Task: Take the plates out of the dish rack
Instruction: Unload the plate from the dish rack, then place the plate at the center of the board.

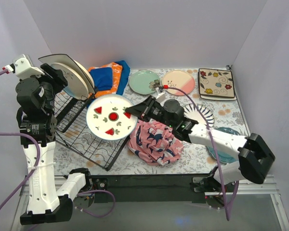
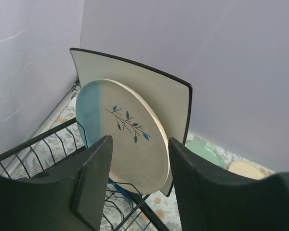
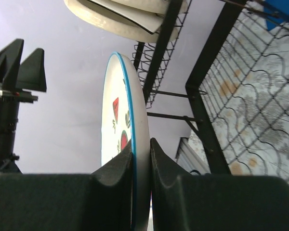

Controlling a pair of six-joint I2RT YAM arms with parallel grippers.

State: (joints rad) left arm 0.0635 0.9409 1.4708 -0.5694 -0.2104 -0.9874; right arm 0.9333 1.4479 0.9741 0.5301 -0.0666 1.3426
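White with red marks, one plate (image 1: 111, 117) hangs over the right side of the rack (image 1: 86, 144), its face turned to the top camera and its rim clamped between the fingers of our right gripper (image 1: 136, 111). From that wrist we see it only edge-on, a thin sliver of face behind a blue edge. Our left gripper (image 2: 140, 144) stands with jaws apart and nothing between them, just short of three plates upright at the rack's far end: a round cream-and-blue plate (image 2: 127, 134) with a leafy twig, and behind it a cream square plate (image 2: 171, 96) with a dark rim, its lower part hidden, then another round plate. On the table our right arm covers most of the teal plate (image 1: 220, 155), and we cannot make out any pattern. A pink cloth (image 1: 154, 142) lies crumpled beside the rack.
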